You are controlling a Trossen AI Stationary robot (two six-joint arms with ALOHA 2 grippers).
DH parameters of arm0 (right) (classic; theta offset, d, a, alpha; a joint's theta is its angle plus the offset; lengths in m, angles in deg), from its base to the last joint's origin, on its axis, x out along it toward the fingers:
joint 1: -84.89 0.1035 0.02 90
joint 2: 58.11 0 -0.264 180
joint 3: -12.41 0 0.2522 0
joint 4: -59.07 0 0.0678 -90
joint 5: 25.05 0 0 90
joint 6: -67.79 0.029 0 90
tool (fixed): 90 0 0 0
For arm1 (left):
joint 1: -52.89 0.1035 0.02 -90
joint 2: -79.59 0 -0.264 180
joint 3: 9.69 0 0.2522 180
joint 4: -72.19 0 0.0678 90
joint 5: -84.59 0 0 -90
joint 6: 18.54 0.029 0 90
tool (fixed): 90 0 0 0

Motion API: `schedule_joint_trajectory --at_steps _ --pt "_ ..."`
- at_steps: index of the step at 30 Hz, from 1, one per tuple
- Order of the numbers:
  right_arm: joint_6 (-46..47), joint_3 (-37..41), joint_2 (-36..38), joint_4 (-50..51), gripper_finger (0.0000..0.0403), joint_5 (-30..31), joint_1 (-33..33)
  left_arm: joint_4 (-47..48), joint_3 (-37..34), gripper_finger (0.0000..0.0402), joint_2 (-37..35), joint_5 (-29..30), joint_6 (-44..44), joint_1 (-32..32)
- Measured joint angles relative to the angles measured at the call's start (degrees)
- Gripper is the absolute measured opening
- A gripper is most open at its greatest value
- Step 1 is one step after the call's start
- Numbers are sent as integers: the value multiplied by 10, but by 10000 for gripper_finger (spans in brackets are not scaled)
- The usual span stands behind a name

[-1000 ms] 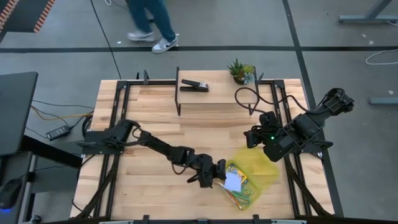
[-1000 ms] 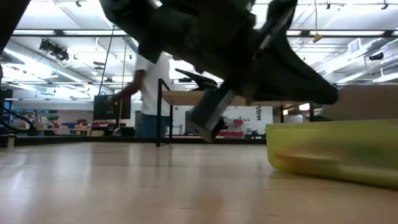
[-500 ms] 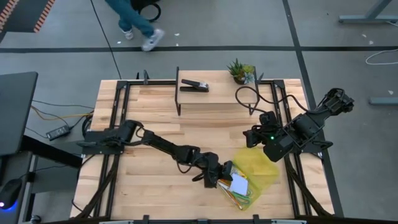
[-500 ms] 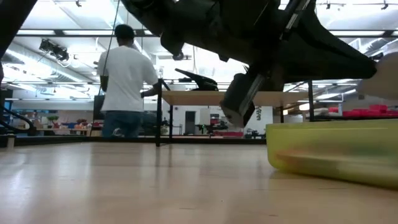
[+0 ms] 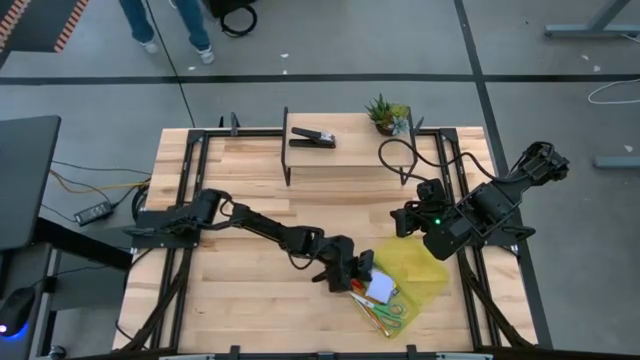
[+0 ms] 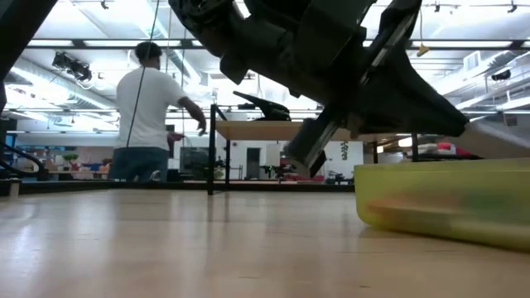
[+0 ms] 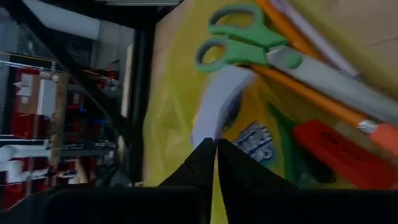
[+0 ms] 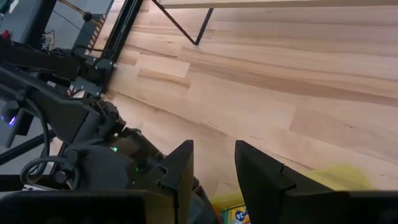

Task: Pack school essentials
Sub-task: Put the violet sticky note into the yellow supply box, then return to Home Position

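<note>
A yellow see-through container (image 5: 425, 275) lies near the table's front right. In it are green-handled scissors (image 7: 236, 40), orange and pink pencils (image 7: 311, 87), a yellow crayon box (image 7: 255, 140), a red piece (image 7: 329, 152) and the pale blue notepad (image 7: 217, 106), which stands tilted on the crayon box. My left gripper (image 5: 362, 272) reaches over the container's left rim, shut, with its tips (image 7: 216, 144) just short of the notepad's near edge. My right gripper (image 5: 405, 222) hovers open above the container's far edge, with mostly table between its fingers (image 8: 214, 152). My left gripper comes at the container slanting down from the table's left. Its shut fingertips stand right at the notepad's near edge (image 7: 200, 134). Whether they touch it I cannot tell.
A black stapler (image 5: 313, 137) sits on a raised wooden shelf at the back, and a small potted plant (image 5: 387, 113) stands at the far right corner. Black metal frames run along the table's sides. A person (image 6: 149, 116) walks beyond the far edge. Bare wood lies left of the container.
My left gripper has moved a little toward the table's right and far edges, farther over the container's rim. The notepad has shifted slightly inside the container. The person behind the table has walked to the left.
</note>
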Motion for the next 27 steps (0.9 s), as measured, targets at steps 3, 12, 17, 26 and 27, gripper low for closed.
schedule_joint_trajectory --at_steps 3,12,17,26,27 --pt "0 0 0 0 124 0 0 18 0 42 0 -9 -8 0" --pt "-1 0 0 0 124 0 0 25 0 112 0 -10 -41 -1" --pt "-1 0 0 1 124 0 0 23 0 138 0 -5 -86 -1" --pt "-12 0 0 11 124 -23 0 22 0 116 -60 -8 -230 -3" --pt "-15 0 2 15 124 -32 0 28 0 110 -68 -7 -249 -3"
